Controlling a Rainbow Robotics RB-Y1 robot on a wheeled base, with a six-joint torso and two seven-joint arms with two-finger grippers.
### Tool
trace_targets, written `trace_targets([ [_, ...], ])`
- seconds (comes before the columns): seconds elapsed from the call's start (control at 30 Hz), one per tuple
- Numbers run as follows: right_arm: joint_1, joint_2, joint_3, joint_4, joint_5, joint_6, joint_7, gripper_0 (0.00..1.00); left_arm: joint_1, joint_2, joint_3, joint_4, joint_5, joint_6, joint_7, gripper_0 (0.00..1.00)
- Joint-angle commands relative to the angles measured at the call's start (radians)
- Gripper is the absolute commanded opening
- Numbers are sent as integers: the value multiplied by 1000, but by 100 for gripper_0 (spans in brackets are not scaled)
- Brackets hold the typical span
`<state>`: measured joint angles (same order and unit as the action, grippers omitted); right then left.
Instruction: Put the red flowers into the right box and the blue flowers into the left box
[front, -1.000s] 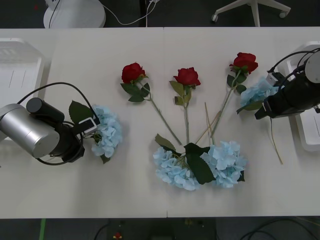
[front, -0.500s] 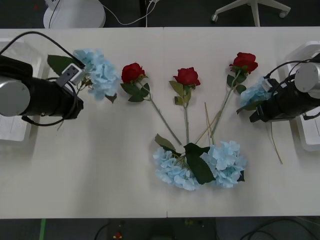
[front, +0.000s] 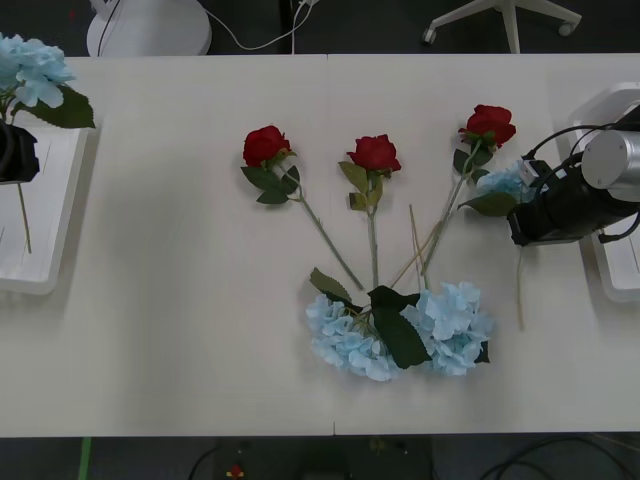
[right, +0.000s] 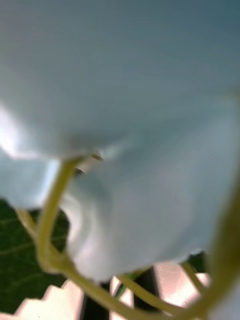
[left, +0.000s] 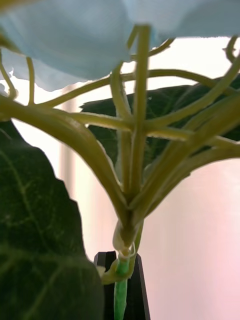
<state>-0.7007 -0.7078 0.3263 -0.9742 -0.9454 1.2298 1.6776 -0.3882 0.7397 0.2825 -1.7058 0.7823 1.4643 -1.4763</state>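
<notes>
Three red flowers (front: 265, 143), (front: 374, 152), (front: 490, 123) lie in a fan on the table, stems meeting near two blue flowers (front: 345, 340), (front: 455, 325) at the front. At the far left my left gripper (front: 18, 135) is shut on another blue flower (front: 30, 68), held over the left box (front: 45, 285) with its stem hanging down. The left wrist view shows that stem (left: 131, 200) pinched between black fingers (left: 102, 265). My right gripper (front: 520, 212) is closing on a blue flower (front: 505, 182) beside the right box (front: 608, 275); pale-blue petals (right: 130, 100) press close in the right wrist view.
The stem of the right-hand flower (front: 518, 290) lies on the table by the rightmost rose's stem. A loose bare stem (front: 415, 245) lies among the rose stems. Behind the table are a white round base (front: 150, 25) and chair legs (front: 505, 20).
The left arm has carried its blue flower from the table's left side up and out over the left box. The right gripper has come down a little on its blue flower; its stem now lies straight.
</notes>
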Motion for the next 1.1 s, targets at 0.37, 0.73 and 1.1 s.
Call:
trace_targets([
  [0.37,-146,-59,-89,-4,-214,132,157,0,-149,201,-82,462,-29,-173,7,0],
  [0.73,-212,-59,-24,-241,-667,40,349,0,-212,201,-335,626,-75,-438,18,0],
  [1.1,-280,157,13,-356,-793,-69,346,0,-212,201,-368,692,-132,-486,-9,0],
])
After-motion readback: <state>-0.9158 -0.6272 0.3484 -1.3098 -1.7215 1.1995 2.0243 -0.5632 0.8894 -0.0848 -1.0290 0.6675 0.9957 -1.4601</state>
